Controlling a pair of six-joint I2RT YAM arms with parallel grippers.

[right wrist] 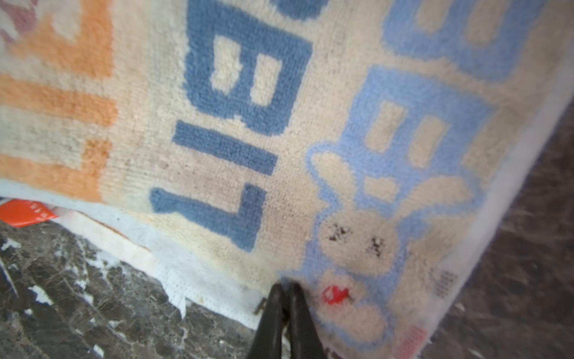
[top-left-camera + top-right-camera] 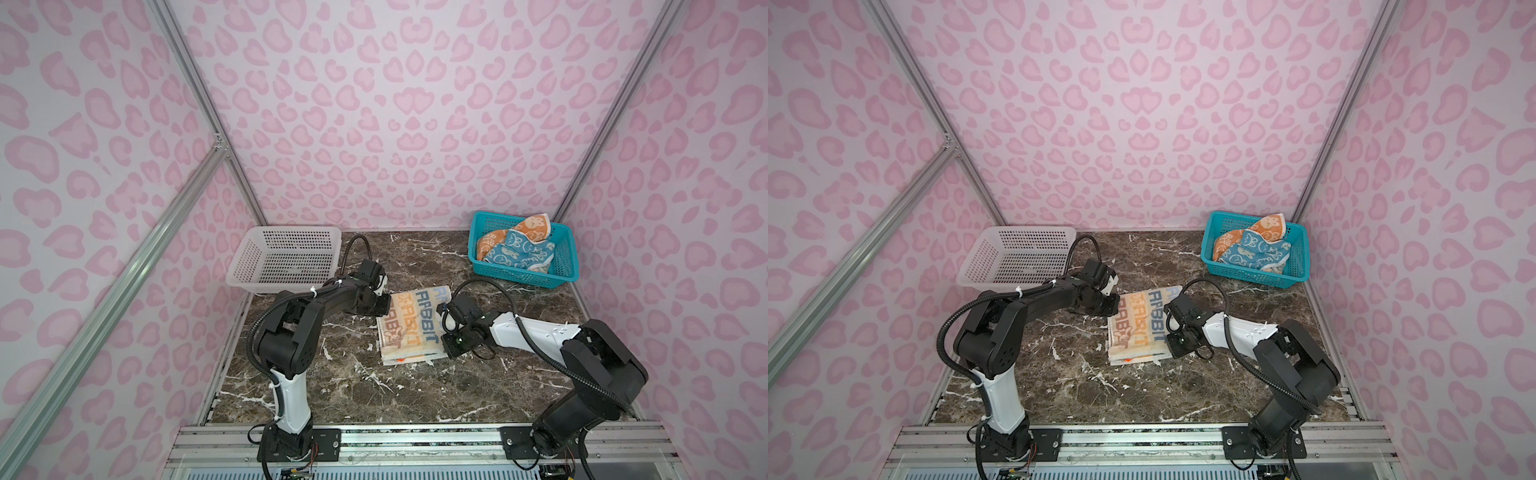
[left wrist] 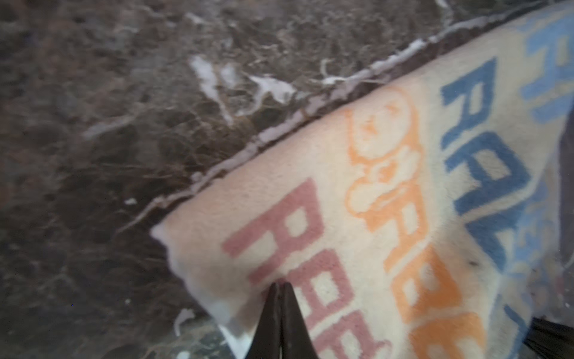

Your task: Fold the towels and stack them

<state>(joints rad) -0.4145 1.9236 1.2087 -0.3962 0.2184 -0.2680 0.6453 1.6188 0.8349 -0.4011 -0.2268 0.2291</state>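
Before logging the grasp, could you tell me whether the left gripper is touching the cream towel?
Touching: in the left wrist view the left gripper, tips shut, pinches the cream towel.

The whole worktop [image 2: 374, 395] [image 2: 1100, 395] is seen in both top views from high up at the front, looking down and toward the back wall [image 2: 395, 124]. In each wrist view the towel [image 3: 341, 217] [image 1: 310, 186] is seen from very near, past the fingers [image 3: 268, 320] [image 1: 270, 320]. The towel is shared by all four views.
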